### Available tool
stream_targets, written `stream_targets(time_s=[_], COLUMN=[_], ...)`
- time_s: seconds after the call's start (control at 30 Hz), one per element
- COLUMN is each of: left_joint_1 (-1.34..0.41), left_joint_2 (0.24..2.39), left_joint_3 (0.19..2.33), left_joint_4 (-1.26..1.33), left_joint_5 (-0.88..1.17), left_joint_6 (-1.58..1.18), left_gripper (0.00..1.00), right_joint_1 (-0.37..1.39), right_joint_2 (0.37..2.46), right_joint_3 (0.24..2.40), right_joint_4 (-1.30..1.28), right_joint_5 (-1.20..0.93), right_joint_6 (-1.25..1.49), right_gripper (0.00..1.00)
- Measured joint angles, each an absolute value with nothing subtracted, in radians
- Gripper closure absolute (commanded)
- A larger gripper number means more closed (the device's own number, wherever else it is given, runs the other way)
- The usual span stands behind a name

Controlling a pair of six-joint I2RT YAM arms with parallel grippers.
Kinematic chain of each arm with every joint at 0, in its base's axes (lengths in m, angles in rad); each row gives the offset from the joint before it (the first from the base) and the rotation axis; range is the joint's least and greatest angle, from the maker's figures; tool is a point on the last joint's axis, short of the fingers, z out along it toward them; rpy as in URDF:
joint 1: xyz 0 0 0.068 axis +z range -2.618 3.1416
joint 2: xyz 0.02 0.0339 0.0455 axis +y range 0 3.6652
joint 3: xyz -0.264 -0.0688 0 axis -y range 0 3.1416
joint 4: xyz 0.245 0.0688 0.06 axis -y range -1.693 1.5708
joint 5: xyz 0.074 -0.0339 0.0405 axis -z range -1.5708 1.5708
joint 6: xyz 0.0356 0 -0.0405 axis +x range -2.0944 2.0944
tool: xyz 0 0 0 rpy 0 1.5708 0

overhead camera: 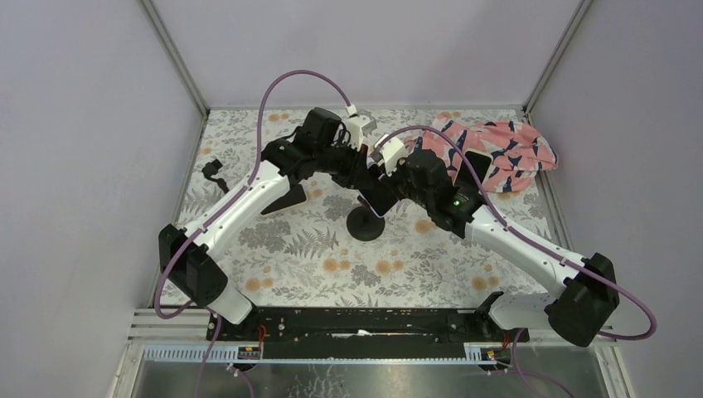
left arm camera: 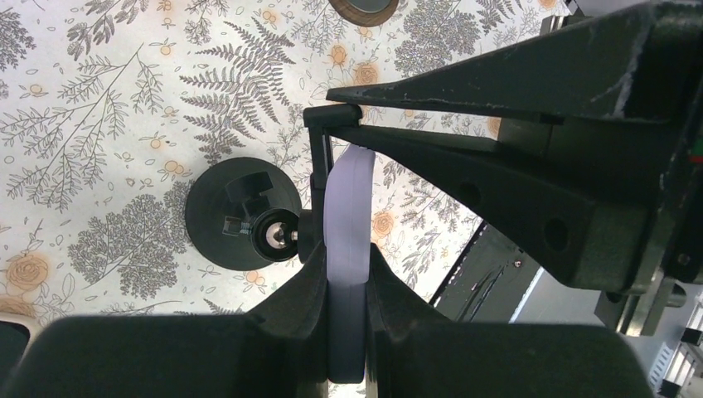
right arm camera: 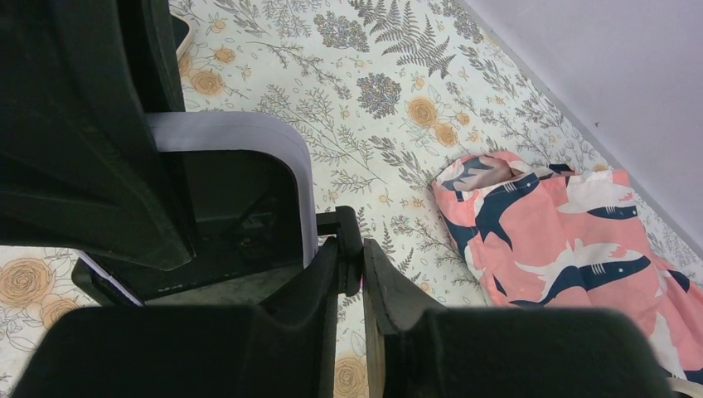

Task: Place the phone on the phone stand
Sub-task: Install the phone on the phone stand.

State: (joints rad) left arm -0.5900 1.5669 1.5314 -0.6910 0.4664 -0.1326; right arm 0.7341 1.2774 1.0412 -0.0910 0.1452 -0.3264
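Top view, centre: the phone (overhead camera: pixel 380 199) is held on edge just above the phone stand (overhead camera: pixel 365 224). Left wrist view, bottom centre: the left gripper (left arm camera: pixel 348 264) pinches the phone's edge (it looks stiff, slick and fairly light, so the side edges seem the best hold, not the glass). Right wrist view, lower centre: the right gripper (right arm camera: pixel 350 249) nips the stand's thin black bracket. No container shows, and I cannot tell whether the phone is seated.
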Motion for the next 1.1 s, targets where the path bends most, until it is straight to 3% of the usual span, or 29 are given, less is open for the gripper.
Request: stream_targets(time_s=[1.1], left_joint_1=[-0.685], left_joint_2=[1.620], left_joint_3=[1.631], left_joint_4=[-0.794], left_joint_5=[0.223], left_joint_6=[-0.369], left_gripper=[1.00], right_joint_1=[0.753], right_joint_2=[1.276], right_joint_3=[1.039], right_joint_4=[-0.109], right_joint_5=[0.208], right_joint_6=[-0.316], right_gripper=[1.00])
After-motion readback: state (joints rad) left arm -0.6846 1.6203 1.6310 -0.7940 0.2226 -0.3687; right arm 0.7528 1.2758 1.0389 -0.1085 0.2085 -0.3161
